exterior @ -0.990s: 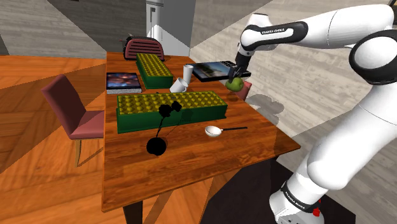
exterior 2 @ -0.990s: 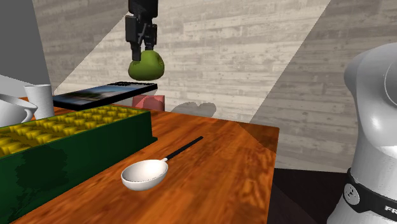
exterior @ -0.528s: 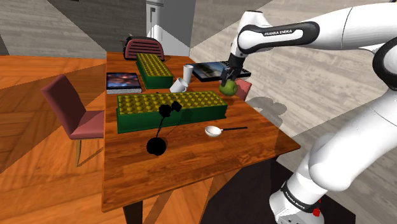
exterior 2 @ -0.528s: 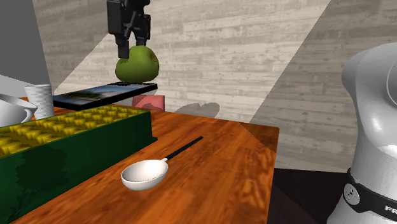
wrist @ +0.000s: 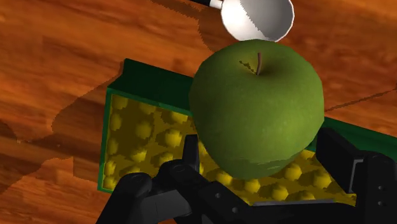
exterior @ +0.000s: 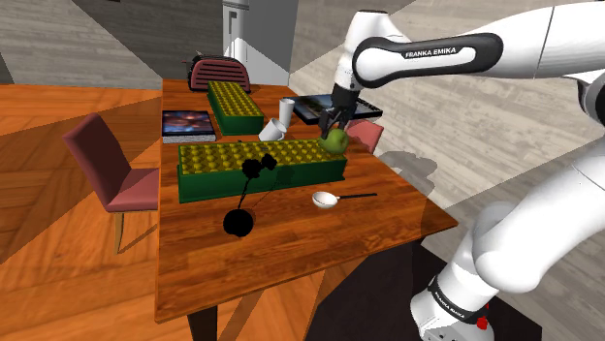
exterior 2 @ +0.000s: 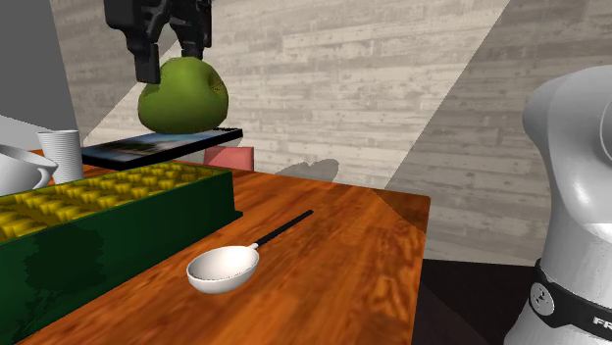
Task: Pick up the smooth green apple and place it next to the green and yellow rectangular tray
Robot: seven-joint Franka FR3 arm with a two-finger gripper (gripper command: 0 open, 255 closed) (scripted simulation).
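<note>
Gripper point(exterior 2: 175, 61) clamped tight on the green apple point(exterior 2: 183, 95), hanging above one end of the green-and-yellow tray point(exterior: 260, 174) (white spoon point(exterior 2: 224, 271) lay nearby).

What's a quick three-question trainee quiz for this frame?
1. True or false: the gripper is shut on the green apple.
2. What lies on the table beside the long green and yellow tray? A: white spoon; B: fork; C: knife.
3. Fill in: the green apple is ___ the table (resting on / held above).
Key: 1 true; 2 A; 3 held above.
</note>
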